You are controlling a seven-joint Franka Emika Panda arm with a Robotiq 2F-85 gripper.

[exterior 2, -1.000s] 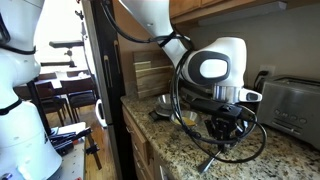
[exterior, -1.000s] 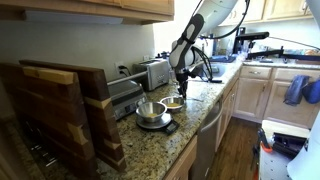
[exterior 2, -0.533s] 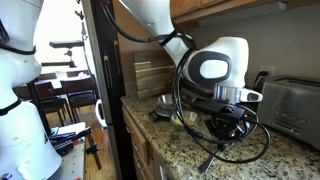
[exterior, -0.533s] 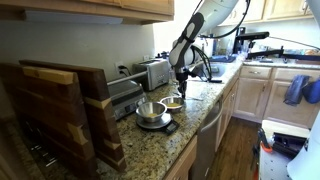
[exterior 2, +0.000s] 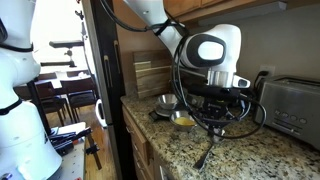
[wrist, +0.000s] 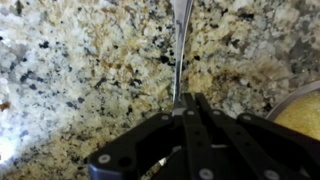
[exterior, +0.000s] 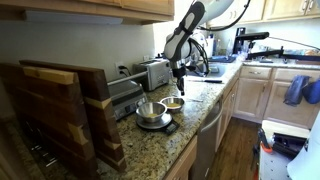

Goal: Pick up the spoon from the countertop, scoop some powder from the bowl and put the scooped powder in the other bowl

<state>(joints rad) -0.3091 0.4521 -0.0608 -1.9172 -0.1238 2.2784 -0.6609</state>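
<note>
Arm [exterior: 185, 30] has come up a bit | hand [wrist: 183, 103] pinched shut on spoon [wrist: 178, 50] by its handle tip, hanging toward worktop [wrist: 80, 60] near bowl [wrist: 305, 112] | light, stiff, slick metal, probably swivels; mid-handle should hold better

In wrist view, spoon [wrist: 178, 45] tip past top edge

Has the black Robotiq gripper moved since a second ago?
Yes: the gripper, shut on the metal spoon, has risen from the speckled granite countertop, now higher against the steel toaster.
</note>
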